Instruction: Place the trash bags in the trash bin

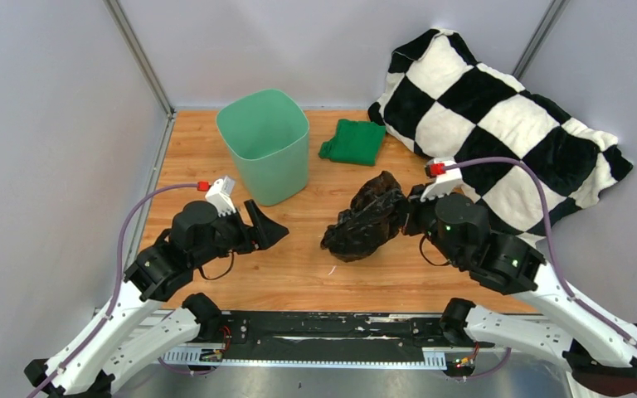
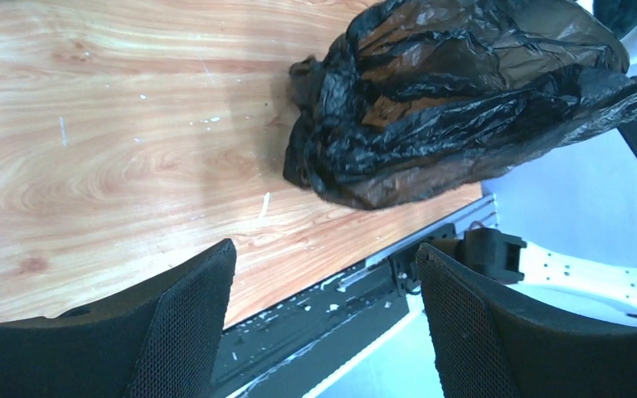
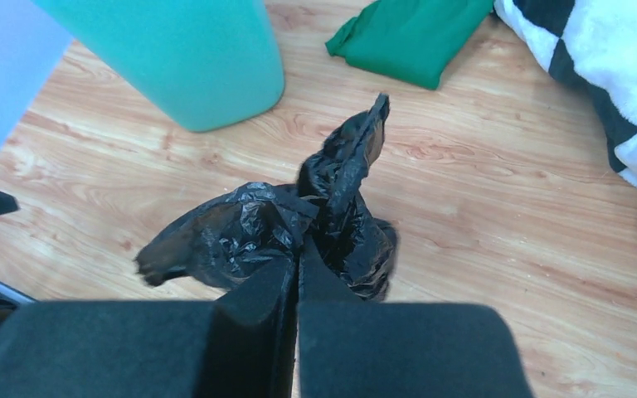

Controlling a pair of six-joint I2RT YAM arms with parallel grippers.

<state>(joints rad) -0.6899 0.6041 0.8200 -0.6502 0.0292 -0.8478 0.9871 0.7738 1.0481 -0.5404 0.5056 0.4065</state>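
The crumpled black trash bag (image 1: 369,218) hangs just above the middle of the wooden table. My right gripper (image 1: 410,214) is shut on its right side; in the right wrist view the bag (image 3: 274,232) bunches out past the closed gripper (image 3: 299,264). The mint-green trash bin (image 1: 264,145) stands upright and open at the back, left of the bag; its wall shows in the right wrist view (image 3: 174,58). My left gripper (image 1: 267,230) is open and empty, left of the bag and in front of the bin. The left wrist view shows the bag (image 2: 448,108) beyond the open gripper (image 2: 325,323).
A folded dark green cloth (image 1: 353,141) lies behind the bag, right of the bin. A black-and-white checked pillow (image 1: 498,124) fills the back right corner. Grey walls close the left, back and right sides. A black rail (image 1: 323,327) runs along the table's near edge.
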